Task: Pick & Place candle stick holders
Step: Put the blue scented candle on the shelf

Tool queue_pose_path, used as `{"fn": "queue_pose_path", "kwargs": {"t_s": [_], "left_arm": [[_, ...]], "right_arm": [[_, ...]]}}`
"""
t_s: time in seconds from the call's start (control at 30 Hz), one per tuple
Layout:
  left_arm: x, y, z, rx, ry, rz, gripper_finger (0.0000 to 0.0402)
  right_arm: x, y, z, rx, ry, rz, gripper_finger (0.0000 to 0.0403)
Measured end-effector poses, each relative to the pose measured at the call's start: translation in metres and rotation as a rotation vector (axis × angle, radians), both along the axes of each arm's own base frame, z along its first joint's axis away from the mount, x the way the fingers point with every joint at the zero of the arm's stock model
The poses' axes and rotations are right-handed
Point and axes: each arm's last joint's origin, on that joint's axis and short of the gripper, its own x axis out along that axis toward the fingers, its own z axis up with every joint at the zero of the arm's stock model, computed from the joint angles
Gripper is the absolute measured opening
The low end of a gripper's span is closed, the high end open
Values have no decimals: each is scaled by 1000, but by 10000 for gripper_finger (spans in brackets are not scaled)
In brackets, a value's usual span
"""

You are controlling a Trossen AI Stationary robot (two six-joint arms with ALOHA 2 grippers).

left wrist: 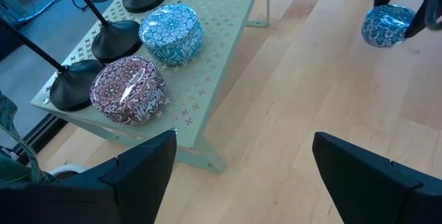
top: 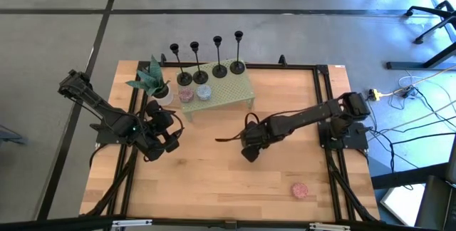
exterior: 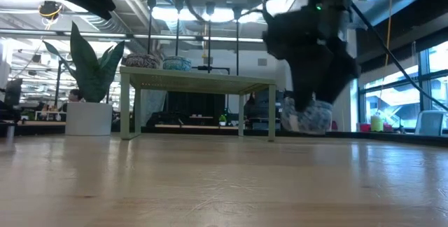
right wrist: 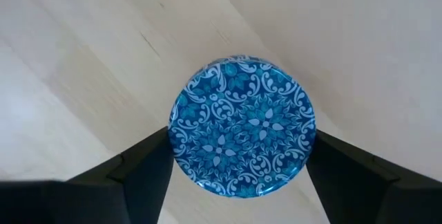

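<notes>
My right gripper hangs low over the middle of the wooden table, its two fingers closed against the sides of a round blue patterned tin; from above, my own wrist covers that tin completely, and in the low view only its pale underside peeks out below the dark bulk of the arm, so I cannot tell whether it touches the wood. My left gripper waits near the table's left side, fingers spread wide with nothing between them, facing the pale green perforated stand. The four candle stick holders stand in a row along the far edge of that stand; my left wrist camera catches three round bases, a sliver of the fourth and the lower parts of some stems. In front of them on the stand sit a reddish patterned tin and a teal patterned tin. A potted plant stands at the stand's left end, and a small pink thing, too small to identify, lies near the front right.
</notes>
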Motion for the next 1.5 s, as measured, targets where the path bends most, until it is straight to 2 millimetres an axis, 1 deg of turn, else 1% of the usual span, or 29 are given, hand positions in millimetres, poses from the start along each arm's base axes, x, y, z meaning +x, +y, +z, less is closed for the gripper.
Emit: {"fn": "queue_pose_path", "kwargs": {"t_s": [0.2, 0.37, 0.6, 0.7, 0.87, 0.93, 1.03, 1.13, 1.3, 1.5], "left_arm": [[0, 0, 0, 0, 0, 0, 338], [0, -1, -1, -30, 21, -14, 338], [-1, -4, -4, -163, 112, -73, 338], [-2, -6, -5, -230, 158, -103, 338], [-3, -9, -7, -332, 227, -148, 338], [-4, -10, -8, -357, 244, -159, 338], [-4, -11, -8, -377, 258, -168, 338], [-4, -10, -8, -359, 250, -164, 338], [-3, -8, -7, -244, 243, -201, 338], [-3, -8, -7, -223, 257, -229, 338]], "right_arm": [[15, -11, 25, -41, -67, 74, 299], [29, -29, 57, -125, -134, 121, 300], [45, -64, 109, -294, -242, 162, 300], [50, -83, 122, -330, -295, 160, 300], [49, -116, 125, -349, -301, 117, 300], [48, -125, 125, -350, -293, 94, 300], [46, -134, 125, -354, -287, 74, 300], [45, -139, 125, -351, -285, 68, 300], [45, -141, 125, -333, -292, 69, 301], [45, -141, 125, -337, -291, 67, 301]]}}
